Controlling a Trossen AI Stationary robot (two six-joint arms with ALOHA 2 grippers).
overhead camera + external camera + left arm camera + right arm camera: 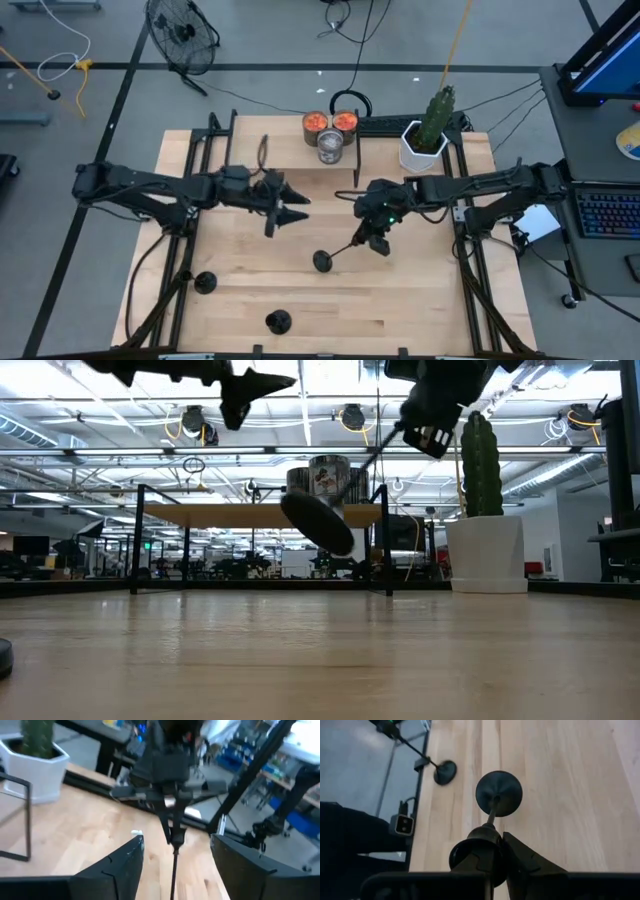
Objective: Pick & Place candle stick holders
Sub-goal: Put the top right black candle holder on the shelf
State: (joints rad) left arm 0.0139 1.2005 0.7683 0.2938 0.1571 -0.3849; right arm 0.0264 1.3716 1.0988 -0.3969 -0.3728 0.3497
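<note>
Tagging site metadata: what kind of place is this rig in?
Probably an open-plan robotics lab or workshop: exposed ceiling ducts and strip lights in the low view, a black floor fan and loose cables on grey floor, and a computer keyboard beside the light wooden table.

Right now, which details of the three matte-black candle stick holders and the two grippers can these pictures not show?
- Held holder: part of its top cup, hidden by the shut right gripper, right wrist view.
- Holder at the table's near edge: stem too small to see, high view.
- Holder in the low view: cut off by the edge.
- Left gripper: open, empty.
</note>
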